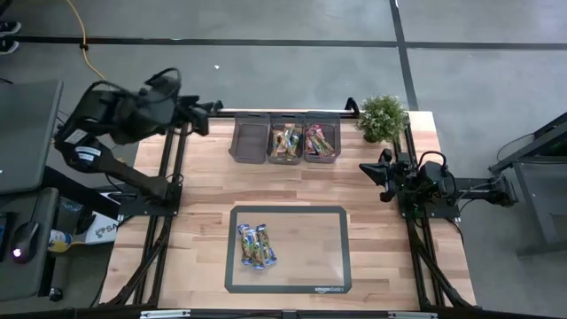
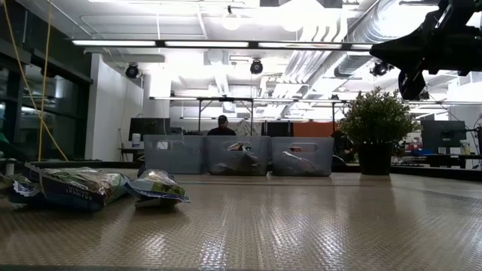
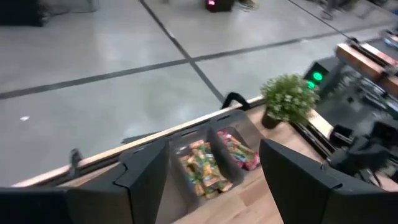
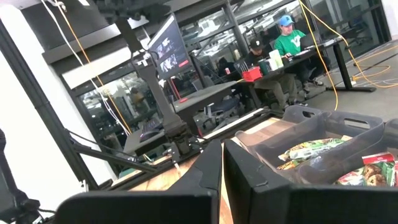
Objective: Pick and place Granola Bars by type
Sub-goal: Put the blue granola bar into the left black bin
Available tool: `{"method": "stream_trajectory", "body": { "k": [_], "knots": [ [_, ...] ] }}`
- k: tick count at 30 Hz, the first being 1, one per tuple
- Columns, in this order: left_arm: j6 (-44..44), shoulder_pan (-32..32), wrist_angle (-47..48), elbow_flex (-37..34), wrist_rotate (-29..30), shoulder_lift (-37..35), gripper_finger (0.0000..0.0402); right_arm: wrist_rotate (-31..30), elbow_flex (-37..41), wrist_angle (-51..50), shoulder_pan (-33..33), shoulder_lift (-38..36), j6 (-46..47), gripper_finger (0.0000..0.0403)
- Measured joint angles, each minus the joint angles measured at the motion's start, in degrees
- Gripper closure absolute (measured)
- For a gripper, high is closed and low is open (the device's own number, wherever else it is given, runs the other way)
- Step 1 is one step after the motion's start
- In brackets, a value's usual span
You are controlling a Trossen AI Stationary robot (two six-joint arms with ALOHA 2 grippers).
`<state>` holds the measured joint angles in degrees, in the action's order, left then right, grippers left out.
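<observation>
Shiny wrapped Granola Bars (image 1: 256, 245) lie on the clear mat (image 1: 330, 283). Left gripper (image 3: 211, 180) jaws spread wide, empty; right gripper (image 1: 370, 176) jaws shut, empty.

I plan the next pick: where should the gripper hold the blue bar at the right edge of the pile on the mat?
Grip the blue bar across its narrow width near the middle, coming straight down. It lies flat on the mat, open on its right.

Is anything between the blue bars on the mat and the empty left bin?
Nothing visible. Only bare table lies between the blue granola bars on the mat and the empty bin; the left gripper and right gripper stay outside that path.
</observation>
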<state>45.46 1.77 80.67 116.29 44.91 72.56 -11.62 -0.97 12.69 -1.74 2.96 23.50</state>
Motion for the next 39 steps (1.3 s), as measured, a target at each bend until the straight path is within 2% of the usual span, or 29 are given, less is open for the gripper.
{"method": "stream_trajectory", "body": {
  "k": [3,6,13,26,31,39],
  "knots": [
    [7.97,4.3,5.87,0.02,4.21,-0.81,0.0156,0.0,0.0,0.0,0.0,0.0,0.0,0.0402],
    [16.73,8.47,9.48,-1.1,4.86,-0.93,0.0156,0.0,0.0,0.0,0.0,0.0,-0.01,0.0402],
    [30.71,14.39,9.41,-9.79,0.84,-1.59,0.0156,0.0,0.0,0.0,0.0,0.0,0.01,0.0402],
    [55.97,22.6,7.93,-29.44,-11.63,-0.85,0.0156,0.0,0.0,0.0,0.0,0.0,0.0,0.0402],
    [59.69,25.08,0.36,-34.69,-14.74,0.49,0.0156,0.0,0.0,0.0,0.0,0.0,0.01,0.0402],
    [59.86,24.88,-12.93,-39.15,-19.78,5.77,0.0156,0.0,0.0,0.0,0.0,0.0,-0.01,0.0402]
  ]
}}
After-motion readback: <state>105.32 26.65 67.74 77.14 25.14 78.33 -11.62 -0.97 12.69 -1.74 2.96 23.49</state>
